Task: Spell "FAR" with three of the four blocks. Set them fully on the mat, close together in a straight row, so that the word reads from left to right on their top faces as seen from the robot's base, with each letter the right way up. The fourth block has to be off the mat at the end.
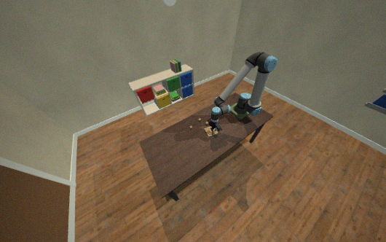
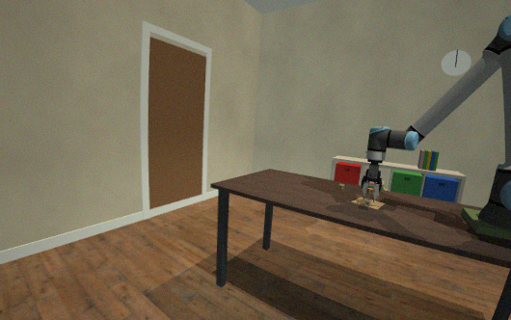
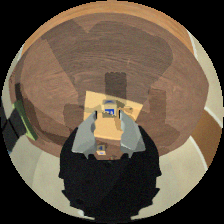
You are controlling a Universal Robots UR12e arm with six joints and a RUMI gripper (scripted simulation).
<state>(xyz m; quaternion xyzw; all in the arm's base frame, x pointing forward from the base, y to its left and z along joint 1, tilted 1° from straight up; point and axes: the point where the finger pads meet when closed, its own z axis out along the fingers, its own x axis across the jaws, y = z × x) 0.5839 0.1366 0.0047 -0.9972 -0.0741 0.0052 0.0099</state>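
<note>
My gripper has its jaws a bit apart, straddling one block on the mat. A second block is just beyond. Two spare blocks sit off-mat. The letters are too blurry to read.

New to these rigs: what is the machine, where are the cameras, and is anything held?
One jointed robot arm stands on a table, ending in two jaws. One picture looks down from high up, one from the side, and the round one from the arm's wrist. A small tan mat and lettered blocks lie on the table; two blocks sit off the mat. The jaws stand over the mat, slightly apart around a block, not gripping it.
</note>
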